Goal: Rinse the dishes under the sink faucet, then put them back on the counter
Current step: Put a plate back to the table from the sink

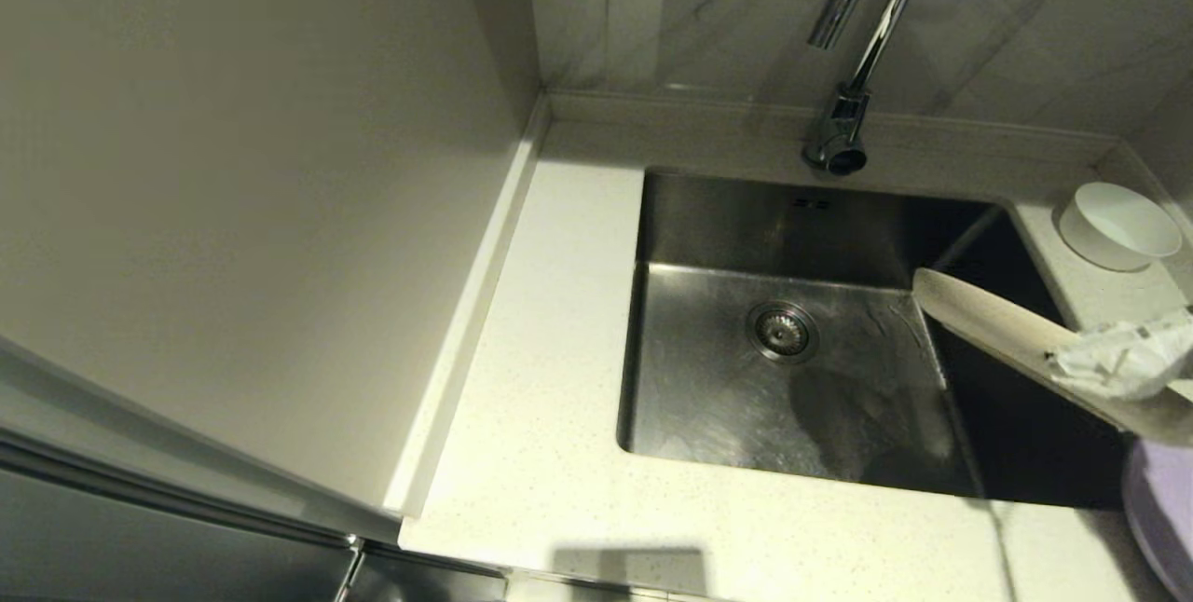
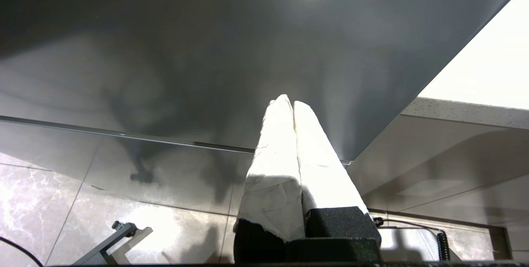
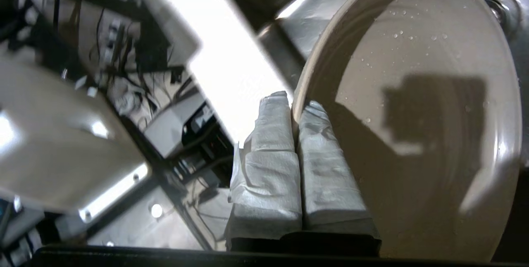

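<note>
Lavender plate (image 1: 1160, 513) sits on the counter (image 1: 550, 453) by the sink's (image 1: 792, 378) near right corner. Right gripper (image 1: 1114, 360), jaws closed on the beige plate's (image 1: 988, 318) rim, holds it tilted over the sink's right side; plate extends from the jaws toward the drain, with droplets on its face. Faucet (image 1: 853, 52) stands behind the sink, so the spout lies beyond the plate. Bowl (image 1: 1114, 225) rests right of the sink. Left gripper (image 2: 291, 106) is parked off the sink, jaws closed on nothing.

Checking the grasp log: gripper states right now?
Left gripper: shut, holding nothing.
Right gripper: shut on the beige plate rim, over the sink.
</note>
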